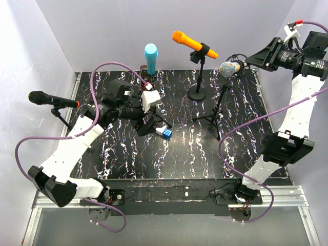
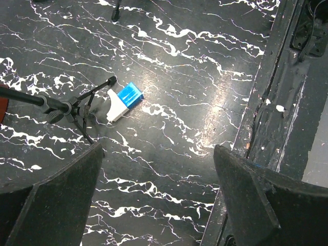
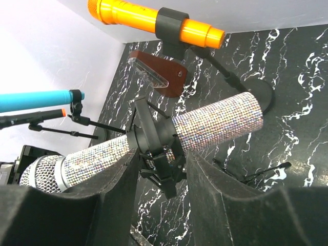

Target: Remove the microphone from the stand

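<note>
A silver glitter microphone [image 1: 228, 67] sits in a black clip [image 3: 156, 139] on a tripod stand [image 1: 217, 105] at the back right. In the right wrist view the microphone [image 3: 218, 122] lies across the frame just beyond my fingertips. My right gripper [image 3: 161, 171] is closing, and its fingers [image 3: 233, 202] stand either side of the clip below the microphone's body. It shows at the microphone's tail in the top view [image 1: 247, 63]. My left gripper [image 1: 148, 122] is open and empty over the mat's left middle; it also shows in the left wrist view [image 2: 159, 195].
An orange microphone [image 1: 193, 44] on a round-base stand [image 1: 197, 93], a cyan microphone [image 1: 150, 56] and a black microphone [image 1: 48, 99] stand at the back and left. A small blue-and-white block [image 1: 166, 133] lies on the marbled mat [image 1: 195, 148]. A brown plate [image 3: 156, 74] stands behind.
</note>
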You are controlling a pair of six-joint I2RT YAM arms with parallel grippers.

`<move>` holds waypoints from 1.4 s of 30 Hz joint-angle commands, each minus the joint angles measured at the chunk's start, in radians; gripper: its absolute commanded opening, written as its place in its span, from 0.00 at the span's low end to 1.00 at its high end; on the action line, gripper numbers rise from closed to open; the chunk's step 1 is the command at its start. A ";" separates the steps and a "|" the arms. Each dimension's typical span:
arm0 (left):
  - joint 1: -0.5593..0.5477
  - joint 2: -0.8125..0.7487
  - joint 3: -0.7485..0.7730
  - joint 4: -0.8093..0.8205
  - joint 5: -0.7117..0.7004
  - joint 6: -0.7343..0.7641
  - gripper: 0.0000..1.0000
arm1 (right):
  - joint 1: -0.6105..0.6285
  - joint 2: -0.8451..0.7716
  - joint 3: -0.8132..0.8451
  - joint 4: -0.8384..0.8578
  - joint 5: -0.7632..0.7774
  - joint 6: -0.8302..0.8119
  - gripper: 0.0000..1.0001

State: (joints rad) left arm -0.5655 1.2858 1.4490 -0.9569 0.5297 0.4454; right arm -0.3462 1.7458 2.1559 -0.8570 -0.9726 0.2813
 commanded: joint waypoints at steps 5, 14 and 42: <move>-0.007 -0.011 0.044 0.009 -0.010 0.015 0.91 | 0.038 -0.015 0.001 0.023 -0.009 -0.030 0.36; -0.023 0.007 0.068 0.047 0.022 -0.008 0.90 | 0.049 -0.081 -0.034 -0.033 0.005 0.002 0.01; -0.237 0.236 0.336 0.475 -0.054 -0.295 0.98 | 0.176 -0.520 -0.539 0.070 0.058 0.174 0.01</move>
State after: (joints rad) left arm -0.7559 1.4925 1.7264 -0.5392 0.4931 0.1875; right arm -0.1905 1.2861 1.6642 -0.7906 -0.9348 0.4438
